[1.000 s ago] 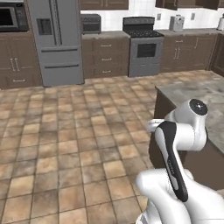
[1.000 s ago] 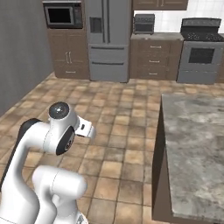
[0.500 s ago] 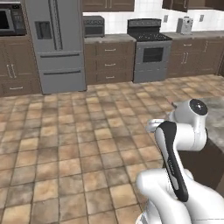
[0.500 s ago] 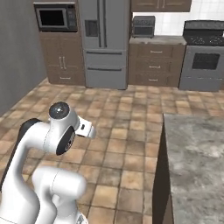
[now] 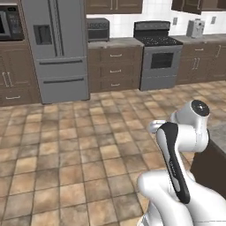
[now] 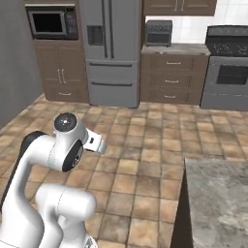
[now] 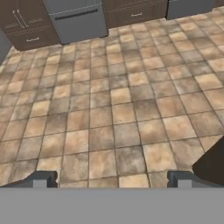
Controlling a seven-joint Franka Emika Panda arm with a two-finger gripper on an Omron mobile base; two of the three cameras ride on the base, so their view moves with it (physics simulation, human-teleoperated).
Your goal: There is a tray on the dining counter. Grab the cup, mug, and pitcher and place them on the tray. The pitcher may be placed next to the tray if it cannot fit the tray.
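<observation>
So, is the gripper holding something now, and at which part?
Nothing is held. The gripper is open, its fingertips wide apart over the tiled floor.

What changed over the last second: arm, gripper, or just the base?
Just the base: both base views have moved closer, so the fridge and stove grew larger in the picture and the dining counter slipped toward the right edge. That is camera motion, not things moving. The arm keeps its folded pose, and the gripper stays open and empty over the floor tiles. Nothing grabbed or released.
</observation>
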